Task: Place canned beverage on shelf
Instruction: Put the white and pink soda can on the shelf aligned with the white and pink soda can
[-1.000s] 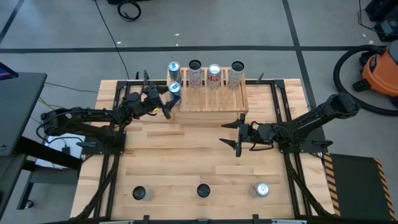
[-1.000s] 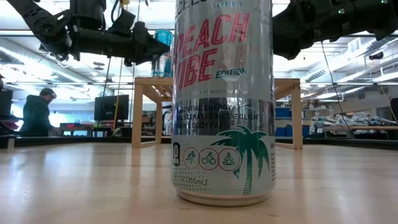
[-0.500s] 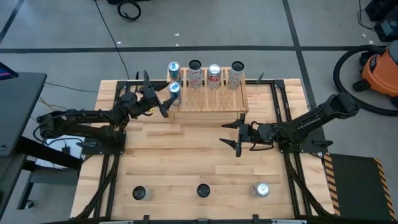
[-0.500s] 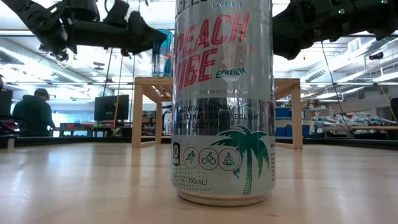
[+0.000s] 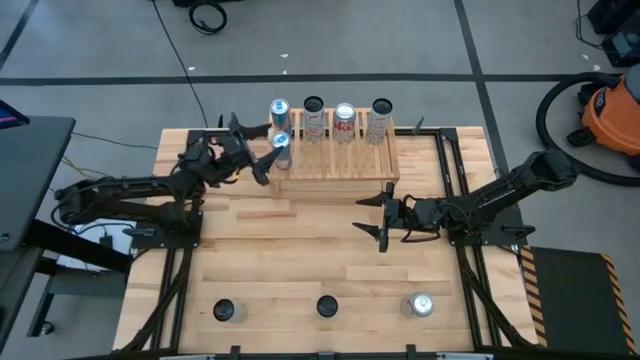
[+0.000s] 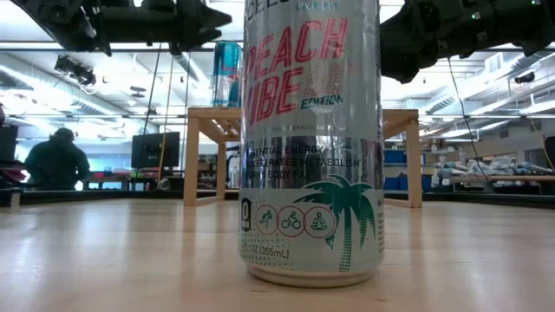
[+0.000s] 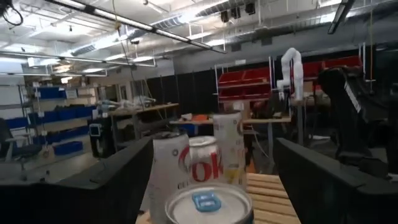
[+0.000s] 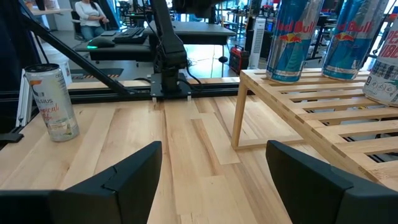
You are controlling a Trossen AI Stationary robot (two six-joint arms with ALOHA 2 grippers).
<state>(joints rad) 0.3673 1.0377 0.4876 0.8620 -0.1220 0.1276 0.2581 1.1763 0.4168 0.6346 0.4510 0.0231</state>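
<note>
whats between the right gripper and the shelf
Nothing: in the high view only bare tabletop separates the right gripper from the shelf; the right wrist view shows the same bare planks.

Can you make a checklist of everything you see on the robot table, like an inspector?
Surface: plank table, bare in the middle.
Job's things: shelf at the far edge holds five upright cans: two blue cans at its left end, then three more in the back row.
Clutter: three cans standing along the near edge; the middle one fills the low view.
Grippers: left gripper beside the front blue can, fingers open, not holding it. Right gripper over mid-table, fingers open, empty.
Cables: one on the floor beyond the table; another by the table's left side.
Surroundings: orange vacuum on the right; a seated person far behind.
</note>
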